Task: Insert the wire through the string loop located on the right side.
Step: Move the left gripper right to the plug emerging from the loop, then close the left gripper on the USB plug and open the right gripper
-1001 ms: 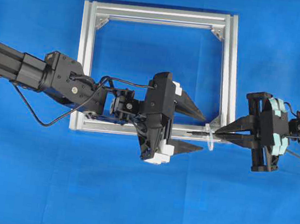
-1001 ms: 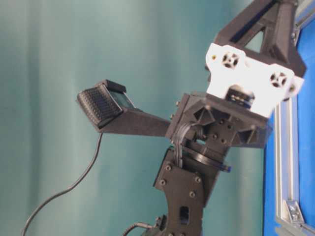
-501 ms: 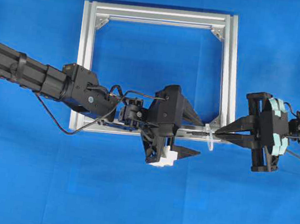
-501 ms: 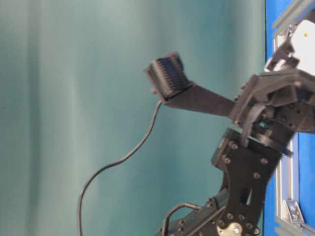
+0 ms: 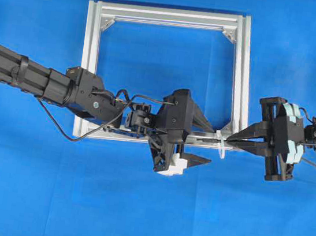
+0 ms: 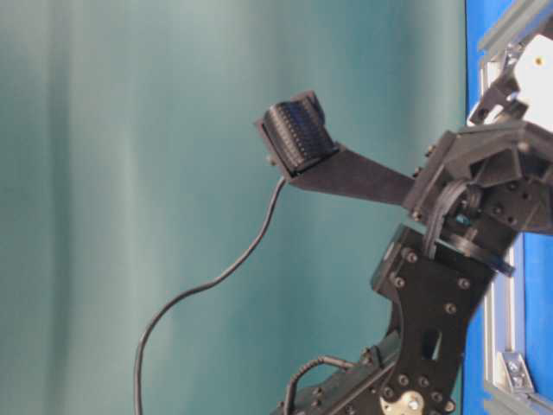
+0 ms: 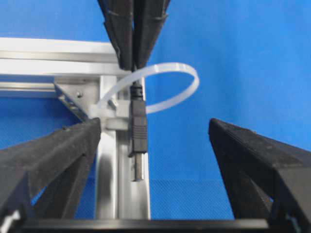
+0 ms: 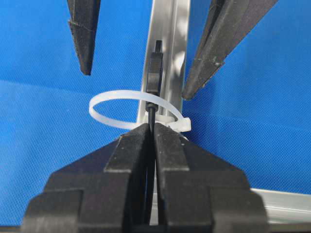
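Blue tabletop (image 5: 133, 219): no readable writing; your right end effector (image 8: 151, 127) pinches the thin black wire (image 8: 155, 68) through the whitish string loop (image 8: 121, 97); left end effector (image 7: 155, 141) gapes wide.

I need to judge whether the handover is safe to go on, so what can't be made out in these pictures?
- Rest of the wire behind the plug: right wrist view, hidden between the shut right gripper fingers.
- String loop and plug: overhead view, too small to show threading.
- Frame: table-level view, cut by the right edge, blocked by the arm.
- Left gripper finger bases: left wrist view, cut by the bottom edge.
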